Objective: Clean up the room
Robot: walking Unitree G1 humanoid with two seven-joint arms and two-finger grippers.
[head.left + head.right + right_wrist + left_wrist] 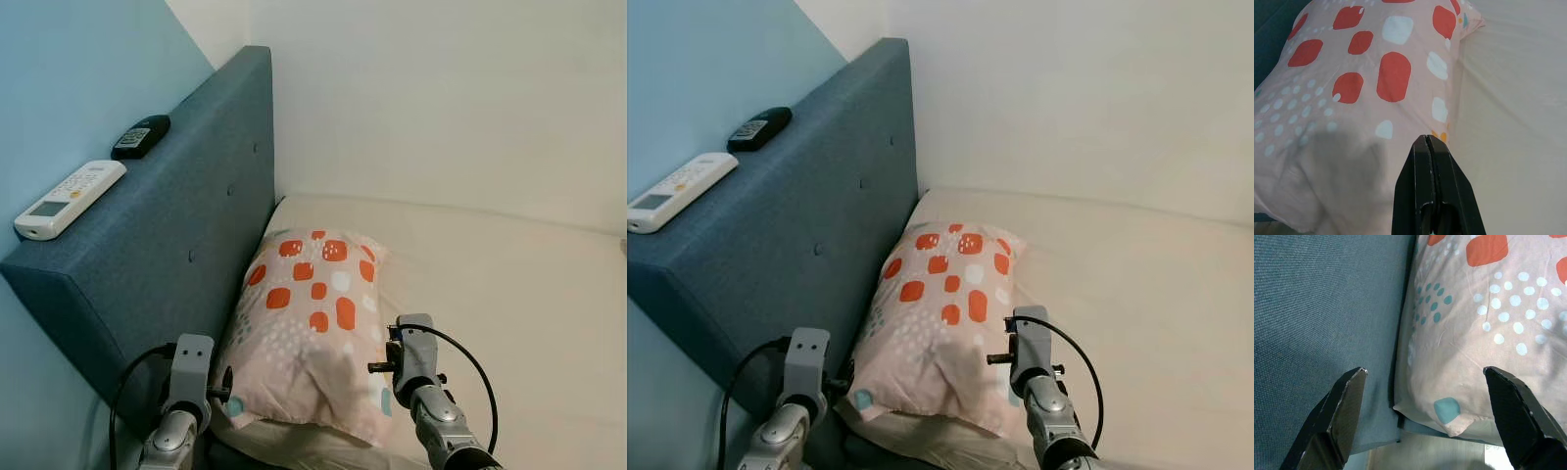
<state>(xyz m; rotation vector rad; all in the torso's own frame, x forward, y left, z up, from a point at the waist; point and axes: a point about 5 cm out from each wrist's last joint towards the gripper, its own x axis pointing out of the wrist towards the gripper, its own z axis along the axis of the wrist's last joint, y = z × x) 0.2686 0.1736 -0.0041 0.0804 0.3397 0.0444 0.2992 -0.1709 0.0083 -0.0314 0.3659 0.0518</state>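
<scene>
A pink pillow (309,328) with orange squares and pale dots lies on a cream bed (509,304), at the head end, leaning against a blue upholstered headboard (186,225). On the headboard's flat top edge rest a white remote control (69,199) and, farther back, a black remote (141,136), close to each other. The left tool (1425,416) hangs released, its two black fingers spread wide, one over the headboard fabric and one over the pillow's near corner. The right tool (1432,191) is clenched, fingers pressed together, above the pillow's edge beside the bare sheet.
</scene>
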